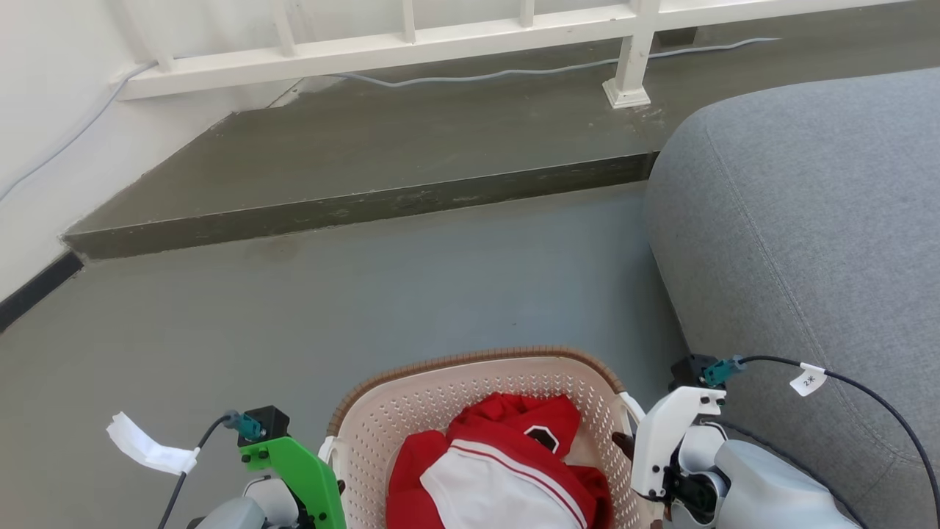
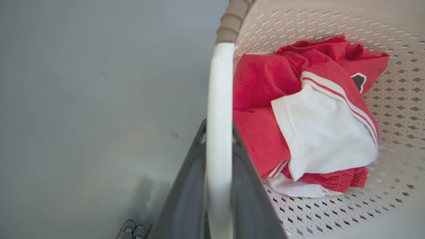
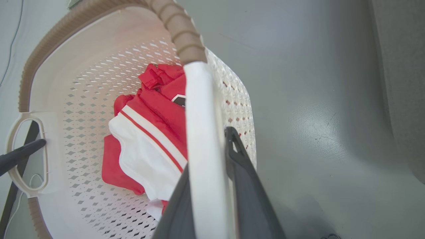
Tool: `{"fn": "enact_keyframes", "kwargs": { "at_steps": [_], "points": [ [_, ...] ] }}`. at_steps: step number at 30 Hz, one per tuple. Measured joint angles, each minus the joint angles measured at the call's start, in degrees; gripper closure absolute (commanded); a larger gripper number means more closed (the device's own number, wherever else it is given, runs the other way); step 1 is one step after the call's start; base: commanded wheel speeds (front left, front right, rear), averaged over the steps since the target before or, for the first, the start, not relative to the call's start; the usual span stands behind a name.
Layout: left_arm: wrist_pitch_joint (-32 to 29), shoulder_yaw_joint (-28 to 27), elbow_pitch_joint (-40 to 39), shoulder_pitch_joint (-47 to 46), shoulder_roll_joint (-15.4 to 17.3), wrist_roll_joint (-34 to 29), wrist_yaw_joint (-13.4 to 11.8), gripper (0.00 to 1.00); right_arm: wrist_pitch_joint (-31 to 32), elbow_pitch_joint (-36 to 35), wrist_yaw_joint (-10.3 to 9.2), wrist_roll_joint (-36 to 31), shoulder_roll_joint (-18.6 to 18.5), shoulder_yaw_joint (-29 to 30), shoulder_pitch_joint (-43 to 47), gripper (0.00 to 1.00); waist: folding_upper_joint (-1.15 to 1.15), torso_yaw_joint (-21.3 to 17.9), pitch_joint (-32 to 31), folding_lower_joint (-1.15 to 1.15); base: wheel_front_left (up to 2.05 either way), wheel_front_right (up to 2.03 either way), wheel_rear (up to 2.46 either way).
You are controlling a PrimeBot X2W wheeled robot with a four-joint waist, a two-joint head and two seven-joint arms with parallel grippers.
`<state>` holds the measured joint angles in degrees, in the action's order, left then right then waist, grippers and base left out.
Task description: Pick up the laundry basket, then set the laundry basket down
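The cream-white perforated plastic laundry basket point(image 1: 470, 359) with its brown woven-look rim sits at the bottom middle of the head view, between the robot's two wrists, on or just above the smooth grey floor point(image 1: 367, 294); I cannot tell whether its base touches the floor. Inside lies a crumpled heap of red and white clothing point(image 1: 507, 463), some of it with red stripes on white and a small dark badge. The left gripper point(image 2: 218, 131) is closed narrowly on the basket's left white handle point(image 2: 219, 86), one dark finger on each side of the bar. The right gripper point(image 3: 212, 146) clamps the right white handle point(image 3: 201, 109) in the same way, with one finger on the outer side and the other largely hidden behind the bar. In the right wrist view, a dark finger of the left gripper pokes through the oval loop of the far handle. A grey fabric sofa point(image 1: 808, 220) stands just beside the basket on the robot's right. Further ahead are a raised dark step point(image 1: 367, 169) and a white railing point(image 1: 440, 40) with a pale cable point(image 1: 514, 72) running beneath it.
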<state>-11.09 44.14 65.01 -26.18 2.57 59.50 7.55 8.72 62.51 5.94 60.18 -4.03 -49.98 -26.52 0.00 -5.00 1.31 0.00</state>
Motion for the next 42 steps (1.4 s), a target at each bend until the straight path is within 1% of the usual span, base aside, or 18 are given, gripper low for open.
{"fn": "enact_keyframes", "kwargs": {
  "at_steps": [18,42],
  "points": [
    [-2.5,0.5,1.1,0.0,-0.3,0.9,0.0,1.0,1.8,0.7,0.0,1.8,0.0,-1.9,0.0,1.0,0.0,-0.1,0.2,0.0,0.0,0.0,0.0],
    [-2.5,0.9,1.2,-0.2,-0.3,1.7,0.0,1.0,1.8,1.0,-0.01,3.4,-0.1,-3.4,-0.7,1.0,0.0,0.1,1.1,0.0,0.0,0.0,0.0]
  ]
}}
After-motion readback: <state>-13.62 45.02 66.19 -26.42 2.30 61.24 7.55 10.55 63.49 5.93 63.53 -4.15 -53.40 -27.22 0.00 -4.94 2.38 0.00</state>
